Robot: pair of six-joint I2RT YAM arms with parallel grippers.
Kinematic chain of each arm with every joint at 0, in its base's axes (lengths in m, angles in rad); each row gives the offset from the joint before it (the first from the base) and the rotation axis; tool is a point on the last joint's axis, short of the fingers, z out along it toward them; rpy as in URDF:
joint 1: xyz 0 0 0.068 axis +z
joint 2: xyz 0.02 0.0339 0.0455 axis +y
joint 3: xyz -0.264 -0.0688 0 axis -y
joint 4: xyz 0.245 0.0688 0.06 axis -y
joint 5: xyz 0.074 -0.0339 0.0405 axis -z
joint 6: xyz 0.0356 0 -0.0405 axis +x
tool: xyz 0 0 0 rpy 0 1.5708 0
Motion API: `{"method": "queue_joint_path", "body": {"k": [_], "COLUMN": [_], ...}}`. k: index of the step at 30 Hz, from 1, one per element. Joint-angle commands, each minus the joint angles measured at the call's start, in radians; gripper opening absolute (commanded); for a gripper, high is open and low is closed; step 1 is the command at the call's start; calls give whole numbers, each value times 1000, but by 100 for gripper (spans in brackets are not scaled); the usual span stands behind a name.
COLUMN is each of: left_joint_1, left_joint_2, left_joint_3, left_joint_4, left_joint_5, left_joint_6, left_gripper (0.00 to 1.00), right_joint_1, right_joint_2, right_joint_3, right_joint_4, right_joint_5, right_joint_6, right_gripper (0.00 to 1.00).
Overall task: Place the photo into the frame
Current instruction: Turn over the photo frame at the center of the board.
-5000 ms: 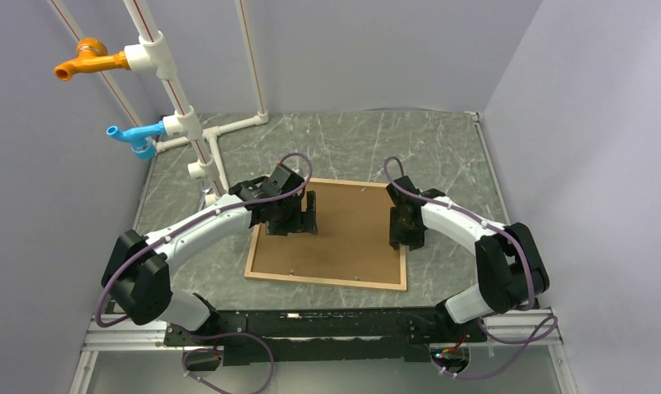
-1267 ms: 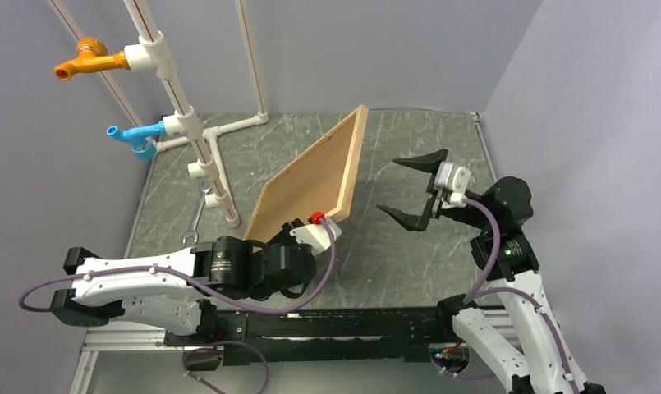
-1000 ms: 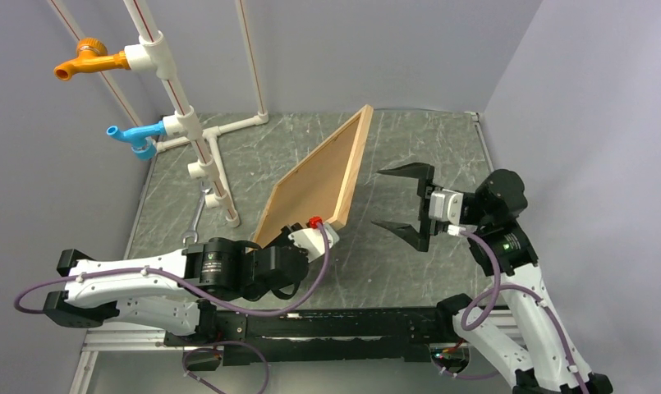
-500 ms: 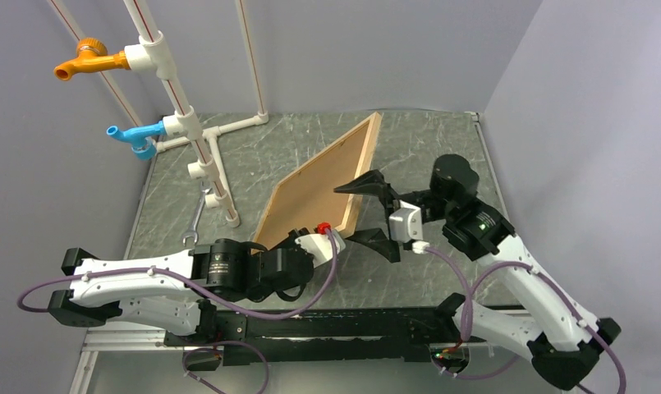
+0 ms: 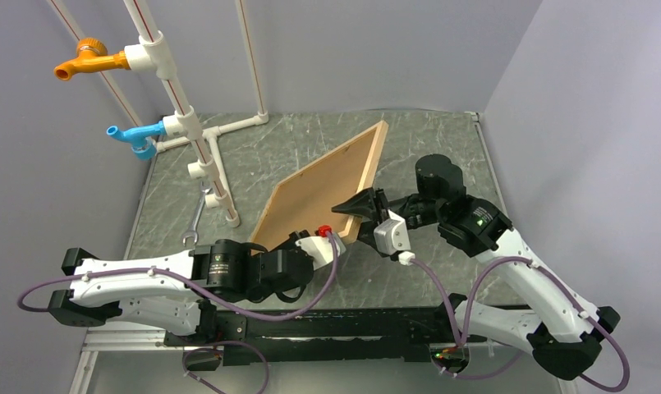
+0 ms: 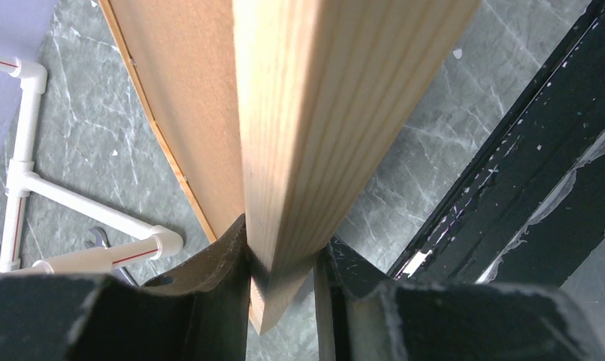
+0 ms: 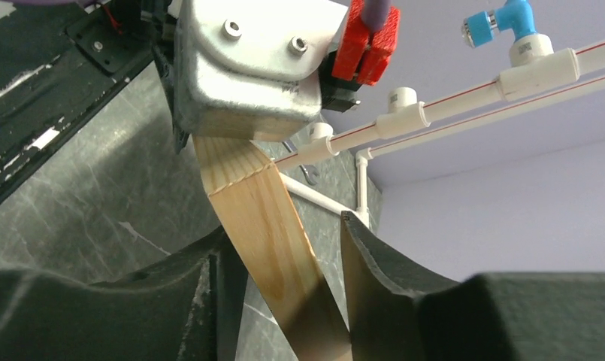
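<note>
The frame (image 5: 369,175) stands tilted up off the table, with its brown backing board (image 5: 314,189) facing the top camera. My left gripper (image 5: 337,238) is shut on its near lower corner; in the left wrist view the wood strip (image 6: 322,113) is pinched between both fingers of the left gripper (image 6: 280,259). My right gripper (image 5: 351,223) straddles the frame's right edge just above that corner. In the right wrist view the wood strip (image 7: 261,218) runs slantwise between the fingers of the right gripper (image 7: 284,248), with gaps still showing beside it. The photo is out of view.
A white pipe rack (image 5: 197,156) with an orange tap (image 5: 80,59) and a blue tap (image 5: 134,135) stands at the back left. A small wrench (image 5: 195,220) lies beside its base. Walls close in on both sides, and a black rail (image 5: 310,324) runs along the near edge.
The frame, flat on the table five seconds ago, is now raised by my left gripper. My right gripper swung in from the right and narrowed its jaws around the frame's edge.
</note>
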State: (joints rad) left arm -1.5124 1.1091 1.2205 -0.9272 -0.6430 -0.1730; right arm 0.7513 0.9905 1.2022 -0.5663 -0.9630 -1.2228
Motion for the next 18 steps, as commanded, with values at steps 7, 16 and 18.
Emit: {"method": "queue_joint_path", "body": {"k": [7,16,18], "left_joint_1": [-6,-5,-6], "left_joint_2": [-74,-94,-118], "left_joint_3": [4,31,25], "left_joint_4": [197,207,226], "left_joint_5": [94,88,90], "left_joint_6": [-105,-121,-123], "left_gripper": [4,77,95], "right_joint_1": [11,11,11], "right_joint_2": [-53,-75,-73], "right_joint_3": [8,23,40], "right_joint_4": [-67,-110,-142], "right_joint_5": [-22,-16,-5], "right_joint_6": [-9,-4,-8], "right_gripper": [5,0,0]}}
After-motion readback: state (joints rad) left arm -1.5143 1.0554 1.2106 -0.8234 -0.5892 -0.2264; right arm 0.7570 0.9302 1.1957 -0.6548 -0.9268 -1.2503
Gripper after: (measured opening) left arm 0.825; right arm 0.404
